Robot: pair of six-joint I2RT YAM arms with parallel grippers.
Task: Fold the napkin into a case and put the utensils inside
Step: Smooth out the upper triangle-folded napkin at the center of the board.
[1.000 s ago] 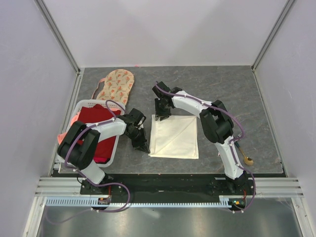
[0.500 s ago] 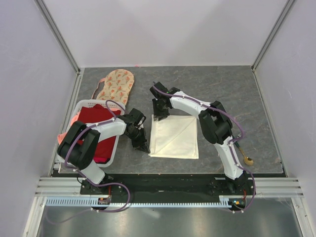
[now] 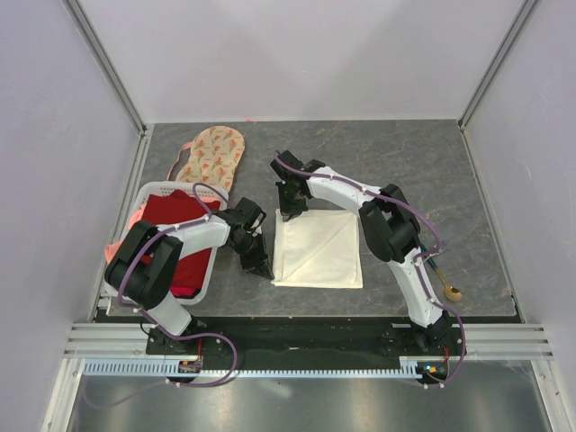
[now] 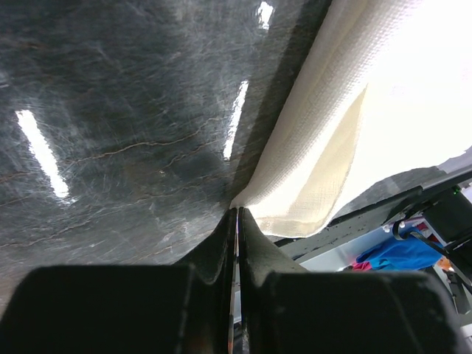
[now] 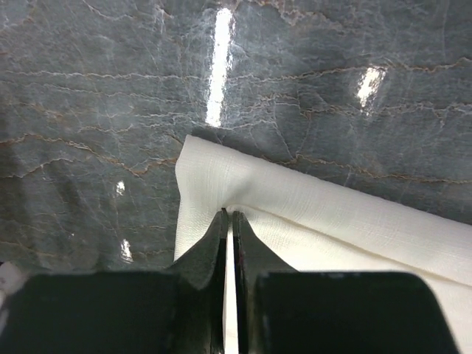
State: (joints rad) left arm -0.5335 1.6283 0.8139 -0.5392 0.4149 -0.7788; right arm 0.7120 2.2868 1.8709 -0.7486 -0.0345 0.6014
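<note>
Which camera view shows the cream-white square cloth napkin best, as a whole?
The top external view: the whole cream-white square cloth napkin shows there, with its diagonal crease. The left wrist view shows only one corner at the shut left claw; the right wrist view shows only another corner at the shut right claw.

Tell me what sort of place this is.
Probably a robot test cell: left arm and right arm bolted at a grey tabletop, blank white walls around it, a basket of cloths.
</note>
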